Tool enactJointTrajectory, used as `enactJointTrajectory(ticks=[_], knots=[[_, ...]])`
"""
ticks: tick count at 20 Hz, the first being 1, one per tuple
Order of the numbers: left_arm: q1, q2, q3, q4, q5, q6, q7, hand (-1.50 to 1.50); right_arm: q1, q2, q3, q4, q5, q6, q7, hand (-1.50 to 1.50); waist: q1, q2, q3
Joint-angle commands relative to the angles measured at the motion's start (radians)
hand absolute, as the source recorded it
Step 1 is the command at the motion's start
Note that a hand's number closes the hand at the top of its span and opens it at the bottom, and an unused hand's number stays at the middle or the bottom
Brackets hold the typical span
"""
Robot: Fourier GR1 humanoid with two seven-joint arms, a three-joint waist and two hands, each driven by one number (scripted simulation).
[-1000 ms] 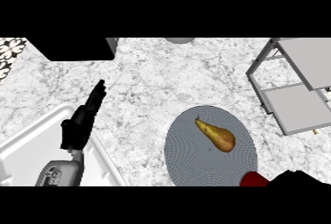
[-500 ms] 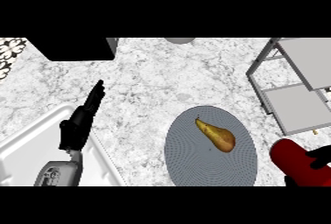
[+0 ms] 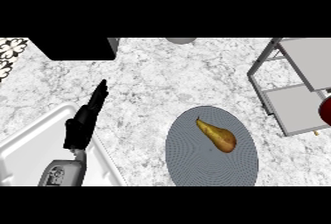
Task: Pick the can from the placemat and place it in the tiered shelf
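Beside tiered shelf (image 3: 292,94), can (image 3: 325,111); right fingers unseen.

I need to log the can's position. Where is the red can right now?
In the head view, only a sliver of the red can shows at the right edge, beside the grey tiered shelf and right of the round grey placemat.

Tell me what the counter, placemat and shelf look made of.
Counter: polished stone, probably marble, going by the grey-white mottled veining. Placemat: woven fabric or vinyl, matte grey, with fine concentric ribbing. Shelf: likely metal, thin grey frame bars around flat pale panels, though painted wood is possible.
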Motion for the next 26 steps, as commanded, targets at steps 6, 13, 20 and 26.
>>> enactJointTrajectory(ticks=[6, 13, 20, 26], knots=[[-0.015, 0.054, 0.047, 0.043, 0.041, -0.064, -0.025, 0.00, -0.348, -0.215, -0.247, 0.090, -0.285, 0.107, 0.194, 1.50, 0.008, 0.004, 0.001], [-0.019, 0.000, 0.001, -0.040, 0.010, -0.021, 0.044, 0.00, -0.364, -0.307, -0.208, 0.274, -0.168, 0.046, 0.015, 1.50, 0.019, 0.006, 0.002], [-0.047, -0.007, 0.016, 0.077, -0.013, 0.003, -0.059, 0.00, -0.359, -0.324, -0.168, 0.443, -0.051, -0.057, -0.151, 1.50, 0.015, 0.008, 0.002], [0.005, 0.005, -0.004, -0.038, 0.009, -0.039, 0.012, 0.00, -0.337, -0.277, -0.058, 0.583, 0.081, -0.235, -0.412, 1.50, 0.026, 0.008, 0.003]])
